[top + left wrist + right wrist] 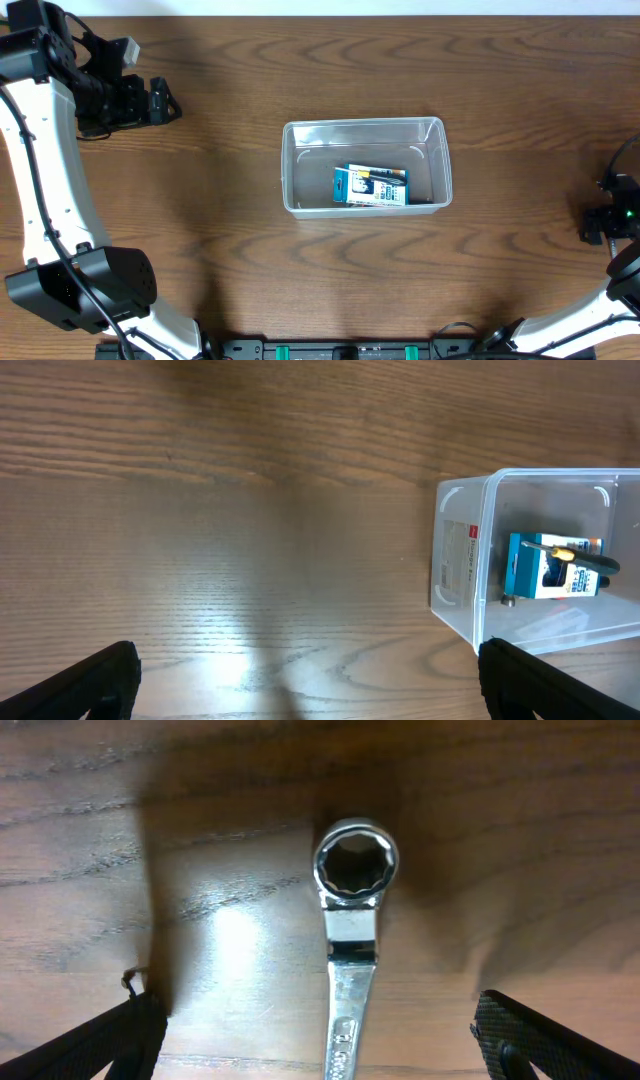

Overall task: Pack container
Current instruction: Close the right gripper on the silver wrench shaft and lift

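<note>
The clear plastic container (366,165) stands at the table's middle; it also shows in the left wrist view (470,560). Inside lies a small blue-and-white box (371,186) with a small yellow-and-black screwdriver on it (575,553). My left gripper (160,100) is at the far left, open and empty, its fingers (310,685) wide apart over bare wood. My right gripper (600,222) is at the right edge, open, its fingers (320,1040) straddling a silver ring wrench (352,920) that lies on the table. The wrench is hidden in the overhead view.
The brown wooden table (220,240) surrounds the container. The left arm's white links (40,200) run down the left side. A black rail (330,350) sits at the front edge.
</note>
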Controlling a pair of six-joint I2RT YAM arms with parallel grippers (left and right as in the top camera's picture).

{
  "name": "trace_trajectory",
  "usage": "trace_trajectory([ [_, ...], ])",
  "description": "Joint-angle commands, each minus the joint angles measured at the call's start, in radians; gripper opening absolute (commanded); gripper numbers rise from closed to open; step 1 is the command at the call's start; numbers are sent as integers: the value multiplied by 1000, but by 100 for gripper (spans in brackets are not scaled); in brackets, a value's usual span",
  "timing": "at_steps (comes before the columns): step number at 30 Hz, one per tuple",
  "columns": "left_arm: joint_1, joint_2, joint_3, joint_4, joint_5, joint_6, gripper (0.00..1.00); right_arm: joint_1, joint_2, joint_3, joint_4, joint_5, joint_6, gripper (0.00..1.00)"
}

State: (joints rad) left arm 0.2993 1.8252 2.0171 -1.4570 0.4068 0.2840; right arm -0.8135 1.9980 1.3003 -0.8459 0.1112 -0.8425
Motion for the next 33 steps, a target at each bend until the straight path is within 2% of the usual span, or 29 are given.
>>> trace_trajectory([
  [1,3,-3,-4,0,-8,-13,98,-6,33,-27,22,49,26,95],
  [4,3,-3,-4,0,-8,-13,98,-6,33,-27,12,39,26,91],
  [9,3,-3,-4,0,-8,-13,98,-18,33,-27,-3,-6,27,98],
  [16,3,-3,-4,0,-8,-13,98,-47,33,-27,-13,-19,26,97],
  [24,3,-3,-4,0,-8,-13,98,-70,33,-27,-26,-85,15,99],
  [26,3,-3,-4,0,-8,-13,98,-70,33,-27,-25,-85,15,98],
  [29,3,-3,-4,0,-8,-13,98,-70,33,-27,-24,-85,15,89],
  [33,3,-3,-4,0,-8,-13,98,-70,33,-27,-17,-85,15,69],
])
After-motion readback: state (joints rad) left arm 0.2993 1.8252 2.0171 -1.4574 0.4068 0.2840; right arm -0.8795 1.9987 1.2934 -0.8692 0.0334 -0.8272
